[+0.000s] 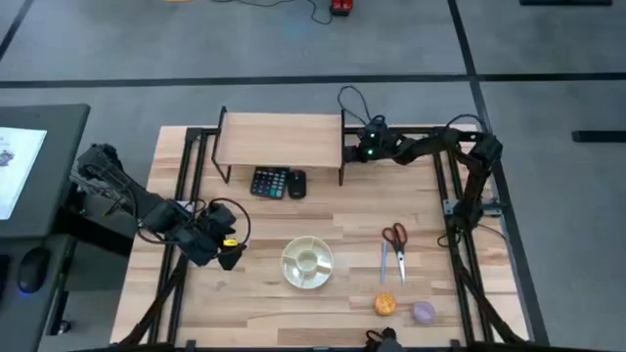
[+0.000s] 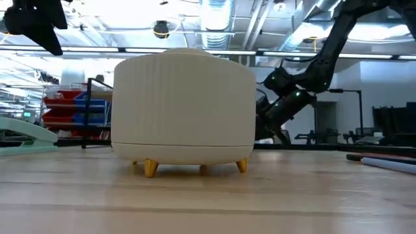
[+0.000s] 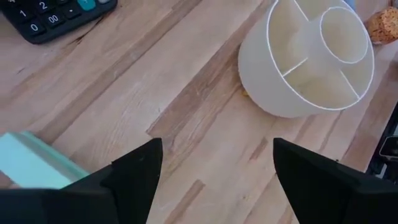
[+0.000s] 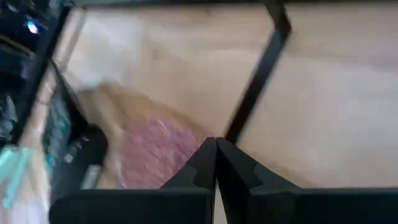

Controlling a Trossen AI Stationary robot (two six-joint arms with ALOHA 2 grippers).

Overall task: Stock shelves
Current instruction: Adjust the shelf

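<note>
Two arms are in play, and I read the bench from left to right. My left end effector (image 1: 227,252) hovers low at the left edge, fingers (image 3: 134,177) spread and empty, pointed toward the white divided bowl (image 1: 307,262), probably to approach it. The calculator (image 1: 268,182) and a dark mouse (image 1: 296,183) lie just in front of the shelf (image 1: 281,140), whose top is bare, so stocking looks barely begun. My right end effector (image 1: 364,145) sits at the shelf's right end, fingers (image 4: 205,162) pressed together on nothing, beside a leg. Scissors (image 1: 395,239), an orange ball (image 1: 384,304) and a purple piece (image 1: 423,312) wait at the right.
</note>
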